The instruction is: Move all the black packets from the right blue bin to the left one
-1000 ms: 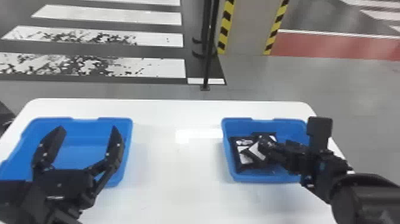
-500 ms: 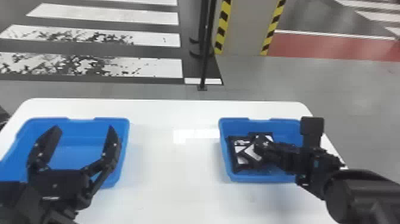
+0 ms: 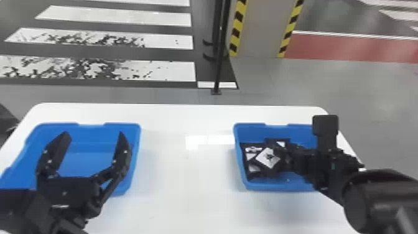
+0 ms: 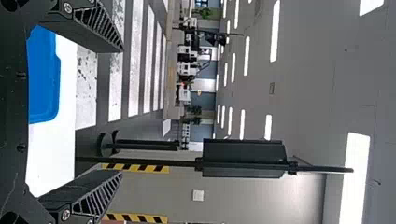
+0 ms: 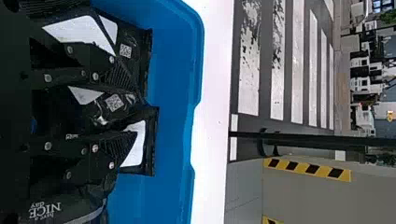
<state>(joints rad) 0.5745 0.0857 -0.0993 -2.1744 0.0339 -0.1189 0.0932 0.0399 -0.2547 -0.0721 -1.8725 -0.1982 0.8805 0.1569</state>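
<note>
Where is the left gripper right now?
In the head view, the left gripper is on the left side, its spread fingers seen against the left blue bin, across the table from the right bin.

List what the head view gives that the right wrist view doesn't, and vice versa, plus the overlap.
Head view: left blue bin, with the left gripper over it, fingers spread.

Right wrist view: square printed codes and white lettering on the black packets.

Both: right blue bin, several black packets in it, right gripper down among them, white table, crossing stripes on the floor.
</note>
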